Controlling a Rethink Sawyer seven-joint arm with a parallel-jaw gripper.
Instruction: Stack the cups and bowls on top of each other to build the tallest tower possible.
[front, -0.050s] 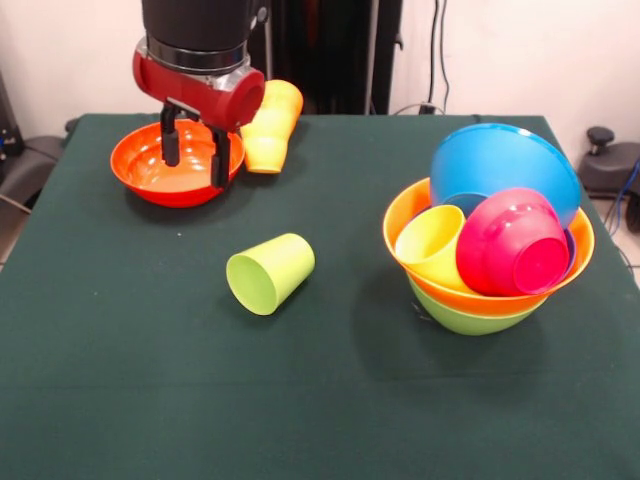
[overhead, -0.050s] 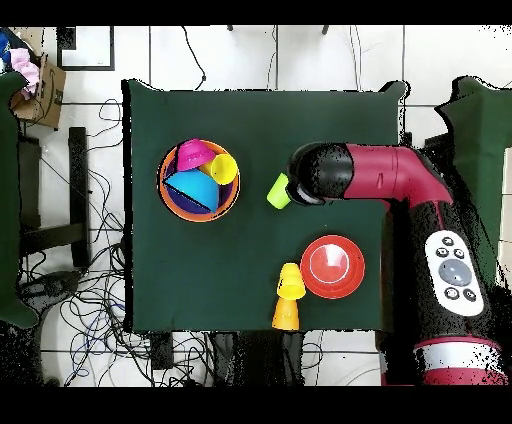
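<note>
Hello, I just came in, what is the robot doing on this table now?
The red and black arm's gripper hangs with open, empty jaws in front of the red-orange plastic bowl. Behind the bowl lie nested yellow and orange cups. A lime green cup lies on its side mid-table. The tower is a heap: green and orange bowls holding blue and magenta bowls and a yellow cup.

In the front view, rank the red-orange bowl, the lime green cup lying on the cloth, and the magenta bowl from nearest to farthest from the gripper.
1. Red-orange bowl: seen behind the open gripper, back left of the table.
2. Lime green cup: on its side, mid-table.
3. Magenta bowl: tilted in the pile of bowls at the right.
</note>
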